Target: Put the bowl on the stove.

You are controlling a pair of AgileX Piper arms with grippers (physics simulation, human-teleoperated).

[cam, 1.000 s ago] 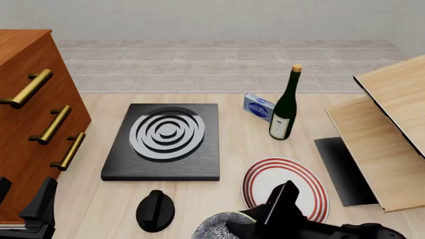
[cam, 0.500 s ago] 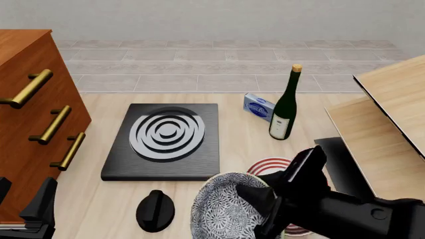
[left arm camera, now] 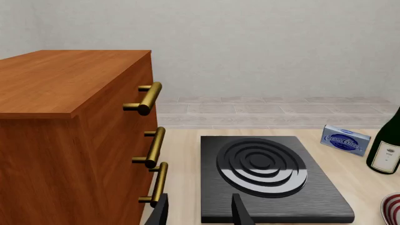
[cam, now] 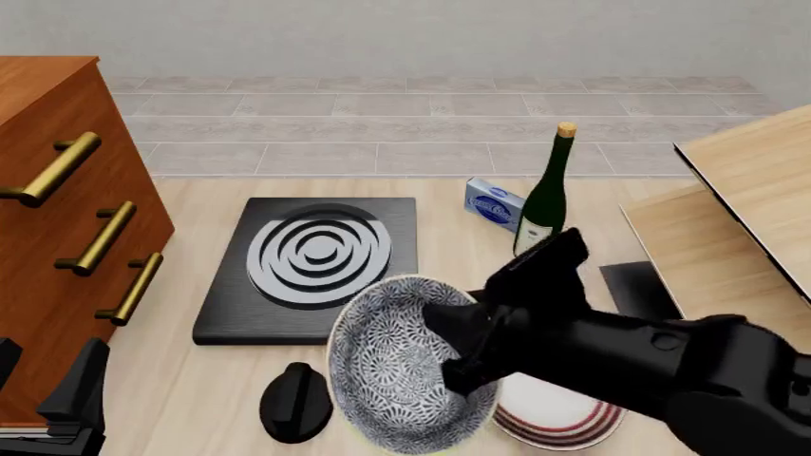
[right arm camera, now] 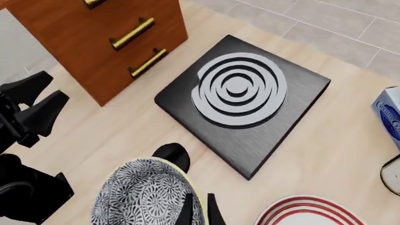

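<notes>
While looking down from the front, saw the bowl point(cam: 403, 369) tilted on edge, its patterned inside turned toward the camera, nipped at the rim by the right pincer point(cam: 464, 344), which was closed on it. Placed it over the near part of the table point(cam: 443, 256), just short of the stove's point(cam: 317, 261) near edge and not resting on the slab. Found the burner rings bare. Noted the black knob point(cam: 295, 401) just beside the bowl on the left, partly covered by it in the right wrist view, and the red-ringed plate point(cam: 557, 420) under the right arm. Farther back, made out a green bottle point(cam: 545, 204) standing upright with a small blue box point(cam: 492, 202) beside it. Saw the left pincer point(cam: 48, 380) low at the near left, beside the wooden drawer cabinet point(cam: 64, 237), fingers spread and holding nothing.
</notes>
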